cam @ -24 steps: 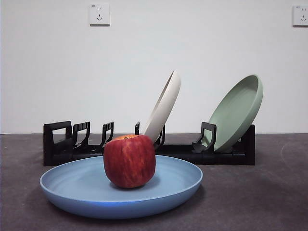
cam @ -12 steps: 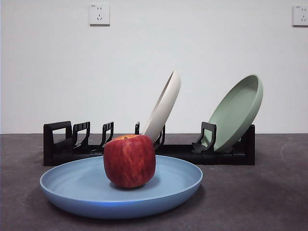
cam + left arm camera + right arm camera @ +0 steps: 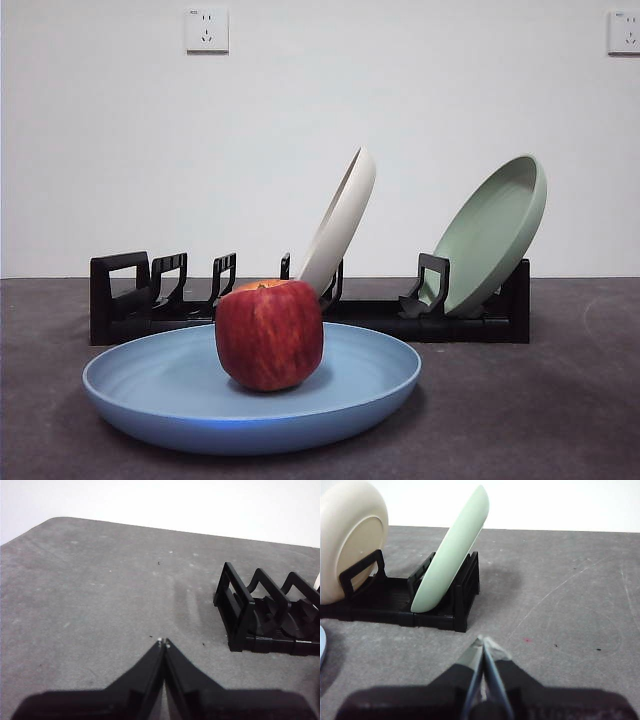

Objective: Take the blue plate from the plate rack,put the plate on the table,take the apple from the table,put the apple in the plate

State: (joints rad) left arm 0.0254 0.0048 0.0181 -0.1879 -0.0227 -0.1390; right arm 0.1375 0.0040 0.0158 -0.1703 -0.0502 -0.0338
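The blue plate [image 3: 250, 395] lies flat on the table [image 3: 520, 410] in the front view, near the camera. The dark red apple [image 3: 269, 333] stands upright in the plate's middle. Behind them runs the black plate rack [image 3: 310, 310]. No arm shows in the front view. My left gripper [image 3: 164, 642] is shut with nothing in it, over bare table [image 3: 100, 595] off the rack's [image 3: 265, 615] end. My right gripper [image 3: 483, 642] is also shut and holds nothing, near the other end of the rack [image 3: 440, 605]; a sliver of the blue plate [image 3: 321, 647] shows at that view's edge.
A cream-white plate [image 3: 340, 222] and a pale green plate [image 3: 490, 235] lean in the rack's slots. They also appear in the right wrist view as the cream-white plate [image 3: 347, 537] and pale green plate [image 3: 452, 547]. Wall sockets [image 3: 206, 30] sit on the white wall behind.
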